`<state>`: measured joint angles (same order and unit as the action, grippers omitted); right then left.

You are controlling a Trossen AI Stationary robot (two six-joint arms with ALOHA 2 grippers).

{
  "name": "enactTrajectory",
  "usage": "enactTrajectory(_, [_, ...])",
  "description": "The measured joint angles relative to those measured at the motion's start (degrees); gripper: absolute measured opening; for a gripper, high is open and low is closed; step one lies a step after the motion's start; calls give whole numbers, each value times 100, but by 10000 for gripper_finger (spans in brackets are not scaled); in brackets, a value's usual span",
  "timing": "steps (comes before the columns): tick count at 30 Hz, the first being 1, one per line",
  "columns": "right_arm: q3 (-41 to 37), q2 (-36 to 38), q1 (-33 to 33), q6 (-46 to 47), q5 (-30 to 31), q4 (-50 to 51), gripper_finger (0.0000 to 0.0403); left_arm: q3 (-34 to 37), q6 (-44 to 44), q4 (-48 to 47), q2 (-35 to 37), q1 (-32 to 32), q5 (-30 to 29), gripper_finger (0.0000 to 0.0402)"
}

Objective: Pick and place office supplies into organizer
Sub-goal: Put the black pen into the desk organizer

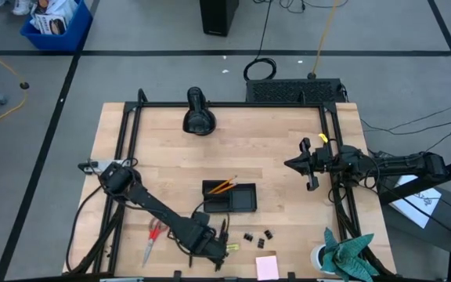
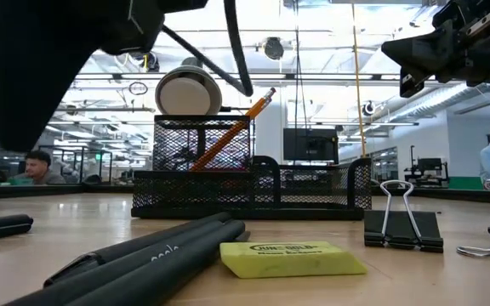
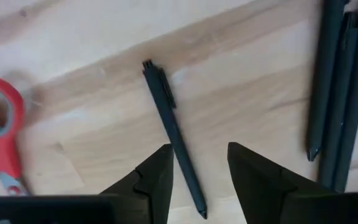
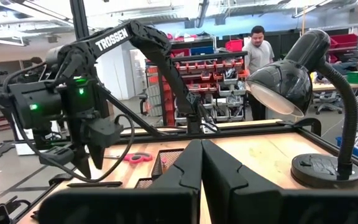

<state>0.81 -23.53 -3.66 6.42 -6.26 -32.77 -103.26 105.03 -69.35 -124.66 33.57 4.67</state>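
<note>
While the left gripper hovers low over the table's near edge with its fingers spread to either side of a single black pen, three more pens lie beside it and the red-handled scissors rest just left. Farther back, the black mesh organizer already holds two orange pencils. Beyond it, the right gripper hangs over the right side with its fingers pressed together, empty.
</note>
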Motion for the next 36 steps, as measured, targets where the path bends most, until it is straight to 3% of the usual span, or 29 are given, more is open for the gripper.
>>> enactTrajectory(23, [1, -1, 0, 0, -2, 171, 0, 1868, 290, 2308, 107, 282, 141, 154])
enactTrajectory(36, [1, -2, 0, 0, -2, 308, 0, 1886, -154, 2548, 105, 182, 169, 13])
